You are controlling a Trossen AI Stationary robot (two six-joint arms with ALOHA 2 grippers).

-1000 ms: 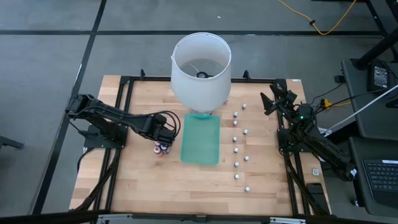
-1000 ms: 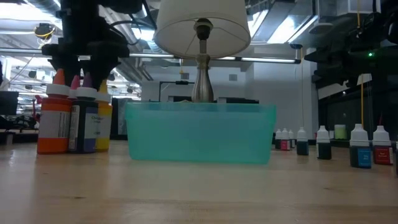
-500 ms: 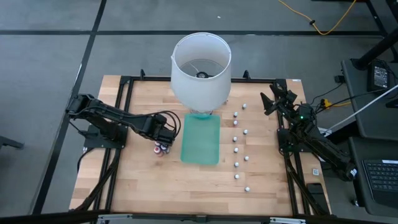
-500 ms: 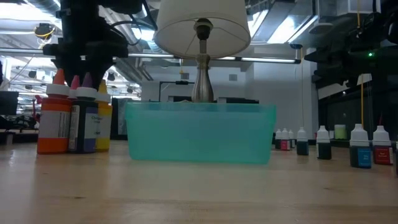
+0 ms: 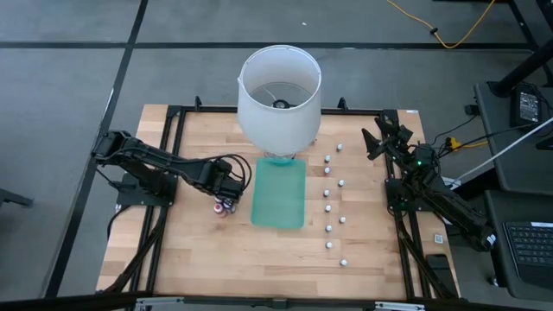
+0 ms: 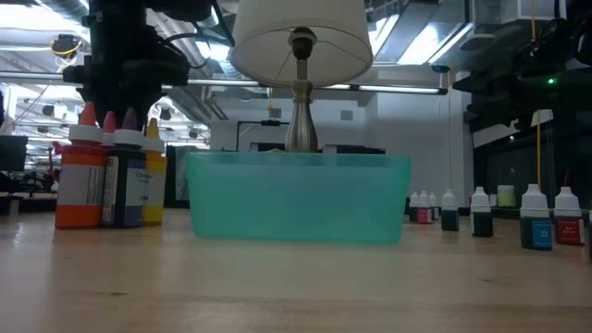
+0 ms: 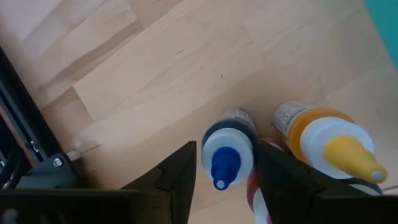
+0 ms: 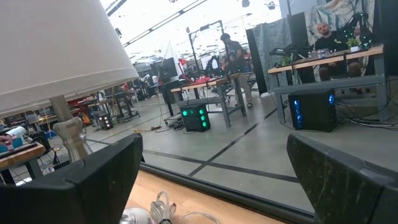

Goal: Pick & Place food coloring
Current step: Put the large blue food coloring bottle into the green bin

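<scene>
user1: left of the teal tray (image 5: 278,193), on the wooden table (image 5: 190,250), the left tool (image 7: 224,180) is down over a small cluster of food coloring (image 5: 225,206) bottles. its two dark fingers (image 7: 176,176) sit either side of the blue-tipped bottle (image 7: 227,154), still closing, so it's not clamped on that one yet.

user2: yep. a yellow-tipped bottle (image 7: 333,140) stands just beside it, and the low view shows an orange bottle (image 6: 80,176) in the same bunch, all upright.

user1: more little bottles (image 5: 329,208) stand in rows on the other side of the tray, untouched.

user2: right tool (image 5: 381,141) is parked up at the far right corner of the table, fingers spread wide, nothing between them. white lamp (image 5: 278,93) stands behind the tray.
</scene>
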